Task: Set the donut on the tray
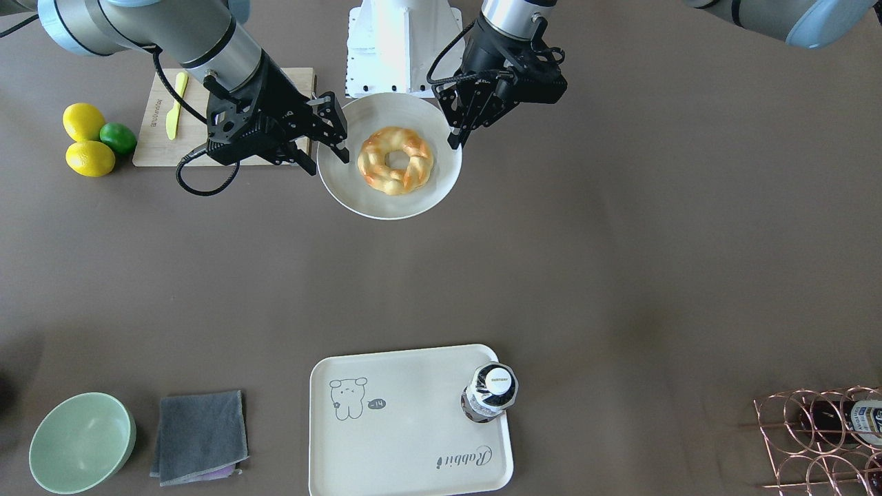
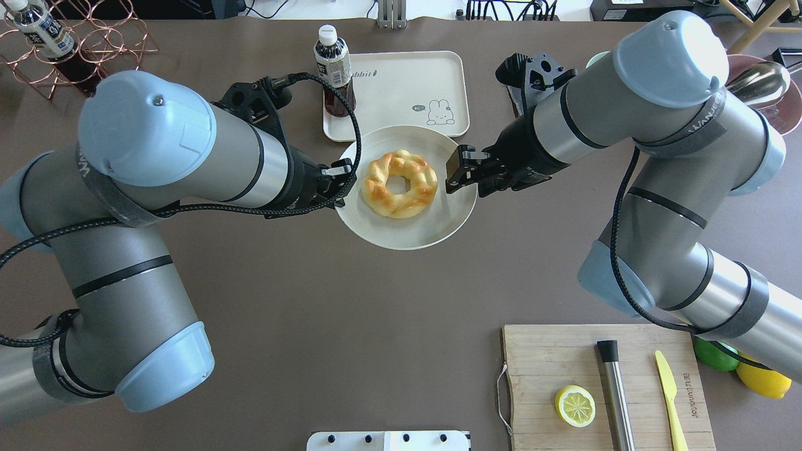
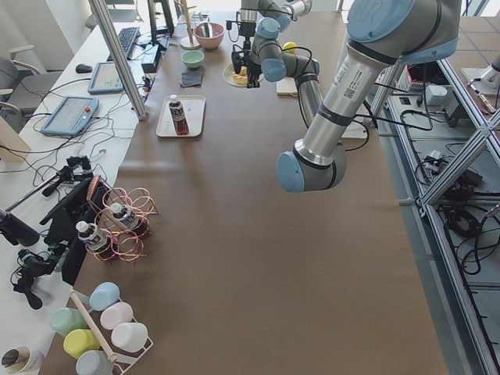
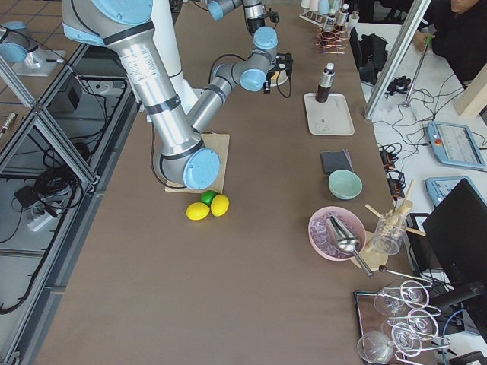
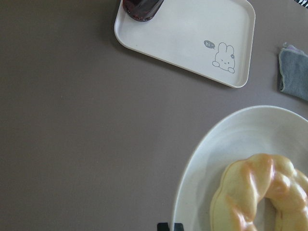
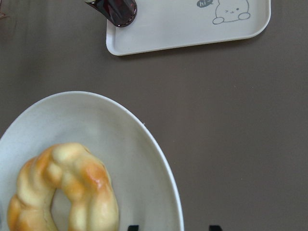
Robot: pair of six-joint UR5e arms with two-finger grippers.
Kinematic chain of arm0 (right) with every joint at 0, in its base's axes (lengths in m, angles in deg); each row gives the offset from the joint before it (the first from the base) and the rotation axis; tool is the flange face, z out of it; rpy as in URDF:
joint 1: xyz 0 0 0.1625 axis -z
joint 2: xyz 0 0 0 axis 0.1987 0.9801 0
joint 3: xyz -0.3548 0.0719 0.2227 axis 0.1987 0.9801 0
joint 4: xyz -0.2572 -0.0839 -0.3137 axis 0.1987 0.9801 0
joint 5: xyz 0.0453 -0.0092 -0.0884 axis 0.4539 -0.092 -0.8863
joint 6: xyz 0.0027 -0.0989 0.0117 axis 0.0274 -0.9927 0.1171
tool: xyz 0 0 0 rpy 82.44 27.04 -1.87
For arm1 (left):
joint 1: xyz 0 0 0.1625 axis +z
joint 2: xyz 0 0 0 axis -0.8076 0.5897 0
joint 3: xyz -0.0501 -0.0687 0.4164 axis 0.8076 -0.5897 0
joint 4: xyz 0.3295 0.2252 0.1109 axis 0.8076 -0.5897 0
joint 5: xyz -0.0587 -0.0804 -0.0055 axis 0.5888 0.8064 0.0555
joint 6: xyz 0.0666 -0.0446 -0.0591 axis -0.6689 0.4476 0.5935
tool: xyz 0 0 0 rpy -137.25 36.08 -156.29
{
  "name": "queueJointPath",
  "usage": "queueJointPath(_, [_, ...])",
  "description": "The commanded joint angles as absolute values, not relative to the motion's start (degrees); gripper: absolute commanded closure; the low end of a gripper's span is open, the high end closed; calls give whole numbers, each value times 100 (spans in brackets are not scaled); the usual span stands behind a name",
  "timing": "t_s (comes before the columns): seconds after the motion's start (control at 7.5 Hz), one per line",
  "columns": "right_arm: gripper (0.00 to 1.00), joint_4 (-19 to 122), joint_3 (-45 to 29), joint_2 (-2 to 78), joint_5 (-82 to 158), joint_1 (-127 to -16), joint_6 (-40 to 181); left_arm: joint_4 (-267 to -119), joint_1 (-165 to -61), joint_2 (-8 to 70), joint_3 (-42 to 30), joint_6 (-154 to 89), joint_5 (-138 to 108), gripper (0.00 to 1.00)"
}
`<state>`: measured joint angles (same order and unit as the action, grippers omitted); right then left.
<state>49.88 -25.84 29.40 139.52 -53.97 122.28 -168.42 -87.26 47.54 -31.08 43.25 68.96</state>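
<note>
I judge this the reach step: the donut lies on the round white plate. My left gripper is at 9 o'clock with its fingers nearly together, and my right gripper is at 3 with its fingers wide. Next comes a grasp — the tray sits at 12.

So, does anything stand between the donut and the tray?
Nothing visible stands on the table between them. The donut lies on the round plate, with the tray beyond it. A bottle stands on one corner of the tray, and the rest of it is bare.
</note>
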Motion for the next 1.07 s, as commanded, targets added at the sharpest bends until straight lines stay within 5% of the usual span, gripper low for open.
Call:
queueJointPath(0.0, [38, 4988, -2602, 2983, 13972, -5479, 12227, -16842, -8726, 4722, -3099, 4317, 6900, 100])
queueJointPath(0.27, [39, 4988, -2602, 2975, 13981, -5532, 12227, -16851, -8726, 4740, -3064, 4291, 6900, 100])
queueJointPath(0.93, [83, 4988, -2602, 2974, 13963, -5541, 12236, -16851, -8726, 4828, -2932, 4264, 6900, 100])
